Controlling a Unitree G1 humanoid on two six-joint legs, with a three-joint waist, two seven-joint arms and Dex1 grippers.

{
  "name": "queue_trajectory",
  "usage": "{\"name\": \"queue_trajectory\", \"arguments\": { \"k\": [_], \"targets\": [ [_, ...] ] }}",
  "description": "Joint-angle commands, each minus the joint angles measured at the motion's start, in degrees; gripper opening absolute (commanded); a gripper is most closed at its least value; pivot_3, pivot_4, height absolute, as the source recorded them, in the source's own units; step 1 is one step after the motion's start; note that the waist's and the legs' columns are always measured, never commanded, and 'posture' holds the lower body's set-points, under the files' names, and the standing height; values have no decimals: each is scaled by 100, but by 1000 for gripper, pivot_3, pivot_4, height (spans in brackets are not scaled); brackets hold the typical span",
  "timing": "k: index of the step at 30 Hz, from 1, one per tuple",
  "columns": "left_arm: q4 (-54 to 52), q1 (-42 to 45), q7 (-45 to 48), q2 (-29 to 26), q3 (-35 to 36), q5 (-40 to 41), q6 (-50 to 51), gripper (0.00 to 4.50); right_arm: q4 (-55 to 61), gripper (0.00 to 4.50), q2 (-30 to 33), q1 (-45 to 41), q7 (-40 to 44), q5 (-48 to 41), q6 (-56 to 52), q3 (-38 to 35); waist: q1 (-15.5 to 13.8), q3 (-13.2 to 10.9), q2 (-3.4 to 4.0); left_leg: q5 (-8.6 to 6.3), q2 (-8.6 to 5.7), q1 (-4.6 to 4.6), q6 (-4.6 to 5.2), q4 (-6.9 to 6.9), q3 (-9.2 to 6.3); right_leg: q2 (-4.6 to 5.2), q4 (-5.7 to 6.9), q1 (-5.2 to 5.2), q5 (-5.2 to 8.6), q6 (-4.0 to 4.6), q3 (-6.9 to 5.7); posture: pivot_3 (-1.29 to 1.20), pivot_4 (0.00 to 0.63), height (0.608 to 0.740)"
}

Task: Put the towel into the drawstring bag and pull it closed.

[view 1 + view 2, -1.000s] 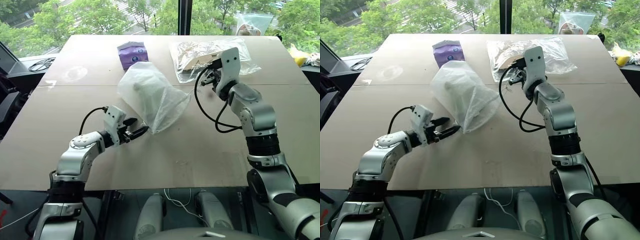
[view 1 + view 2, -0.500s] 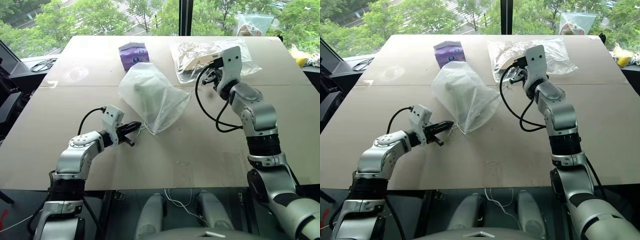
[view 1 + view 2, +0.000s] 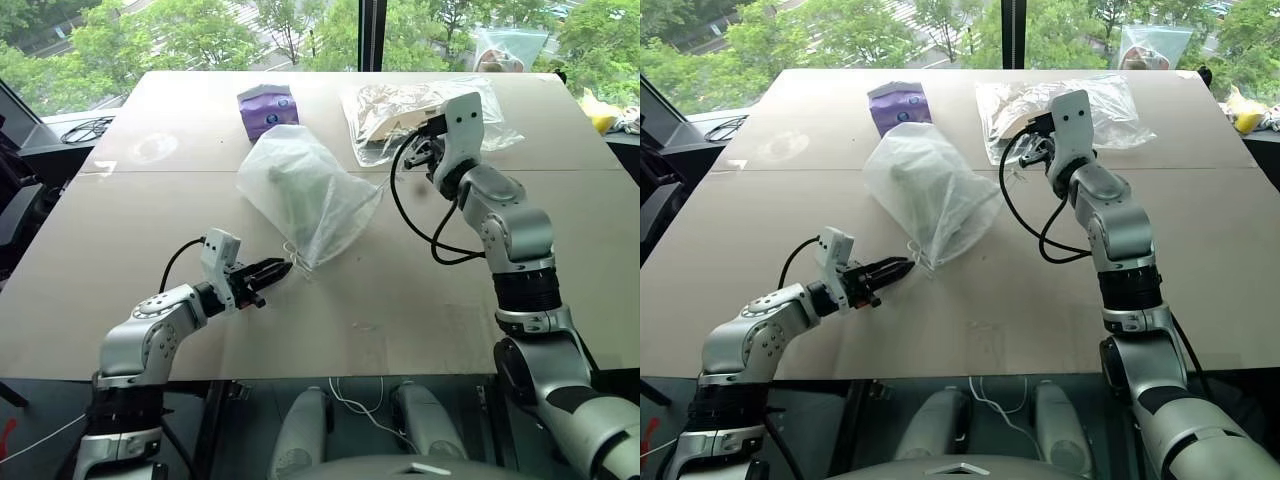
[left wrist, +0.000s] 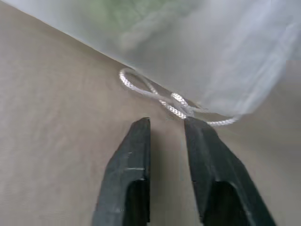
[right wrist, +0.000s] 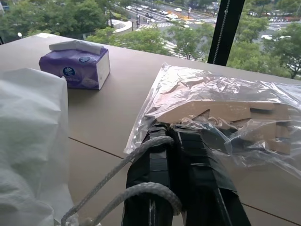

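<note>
Item one, your left gripper [image 3: 284, 268]: low over the table [image 3: 130, 230], fingers parted by a narrow gap, nothing between them, tips just short of the cord [image 4: 155, 94]. Item two, the drawstring bag [image 3: 305, 190]: lying mid-table, mouth still spread wide, facing front right, the towel [image 3: 283, 180] a greenish shape inside. Behind it, the purple tissue pack [image 3: 264, 108]. Item three, your right gripper [image 3: 1025, 155]: raised, clenched on the bag's cord, before the clear plastic bag [image 3: 400, 105].
</note>
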State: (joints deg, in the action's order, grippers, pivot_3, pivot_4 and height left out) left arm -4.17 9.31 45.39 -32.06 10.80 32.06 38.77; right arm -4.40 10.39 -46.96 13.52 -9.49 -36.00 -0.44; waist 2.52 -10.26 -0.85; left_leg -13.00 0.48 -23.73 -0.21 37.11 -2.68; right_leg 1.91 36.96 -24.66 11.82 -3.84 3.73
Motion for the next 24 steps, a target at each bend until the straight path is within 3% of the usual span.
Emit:
{"name": "queue_trajectory", "arguments": {
  "k": [1, 14, 22, 24],
  "targets": [
    [-153, -46, 56, -141, -12, -110, -188, 2532, 154, 0, -8, -90, 20, -17, 108, -29, 1, 0, 0, 0, 1, 1, 0, 0, 0, -1, 1, 0, 0, 0, 0, 0, 150, 740],
    [-96, 317, -276, -121, -833, -902, -329, 2532, 218, 0, 1, -51, 14, -10, 82, -36, -34, 0, 0, 0, -2, 0, 0, 7, -1, 1, 1, 4, 0, 0, -1, 0, 150, 740],
    [-783, -229, -881, -173, -1348, -1666, -359, 2532, 337, 0, -17, 31, -18, -12, 30, -21, -9, 2, 3, 0, 0, 2, 0, 2, -2, 0, 1, 4, 0, 0, -1, 0, 150, 740],
    [-915, -455, -1014, -180, -1367, -1798, -476, 2017, 337, 0, -22, 41, -16, -11, 29, -17, 9, 4, 5, 0, 0, 2, 0, 2, -1, 0, 1, 3, 0, 0, 0, 0, 150, 740]
  ]
}}
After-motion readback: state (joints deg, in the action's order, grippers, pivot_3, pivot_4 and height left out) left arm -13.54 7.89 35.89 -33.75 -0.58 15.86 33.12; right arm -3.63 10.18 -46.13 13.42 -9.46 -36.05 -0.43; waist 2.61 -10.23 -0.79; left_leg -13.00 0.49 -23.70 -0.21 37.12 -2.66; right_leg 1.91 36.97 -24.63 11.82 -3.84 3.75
